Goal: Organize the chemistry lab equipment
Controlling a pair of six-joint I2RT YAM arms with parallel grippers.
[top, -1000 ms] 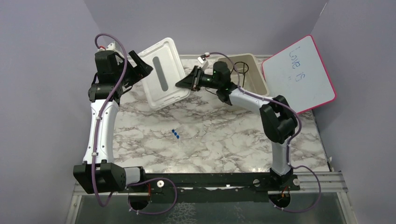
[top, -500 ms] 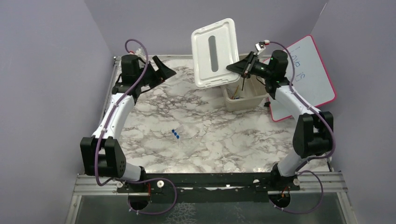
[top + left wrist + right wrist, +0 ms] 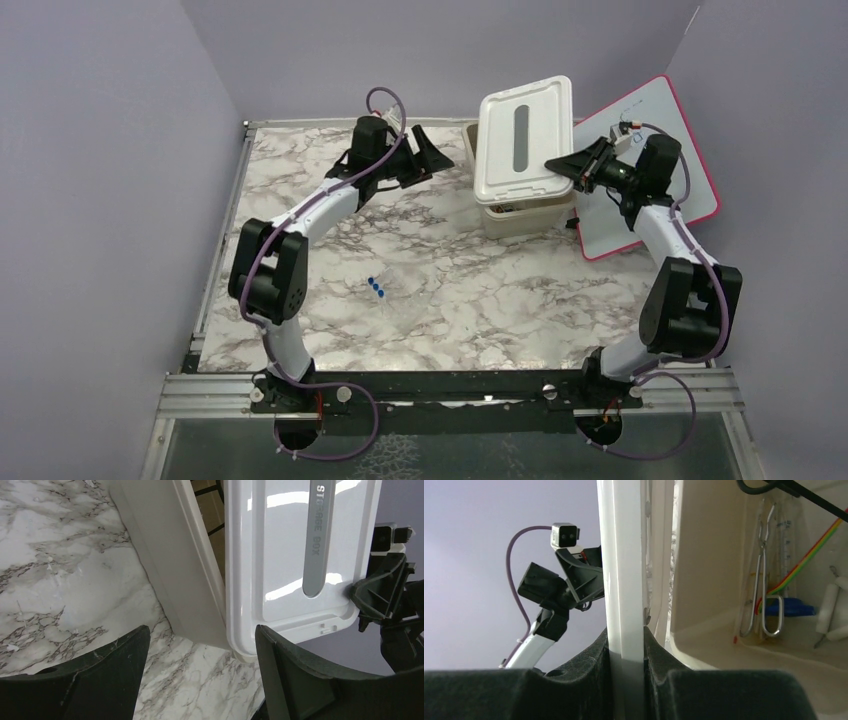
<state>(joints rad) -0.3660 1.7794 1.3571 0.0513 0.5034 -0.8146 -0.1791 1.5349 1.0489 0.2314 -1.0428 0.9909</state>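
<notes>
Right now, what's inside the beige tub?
Through the gap: metal tongs, a blue piece, a black wire and a white stick. The white lid, held in the right gripper, hides the rest of the tub from above.

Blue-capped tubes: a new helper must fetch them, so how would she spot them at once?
Seen from above, take the marble table and find its open middle, left of and nearer than the beige tub. There lie the blue-capped tubes, their three blue caps in a short diagonal row, the only blue on the marble.
</notes>
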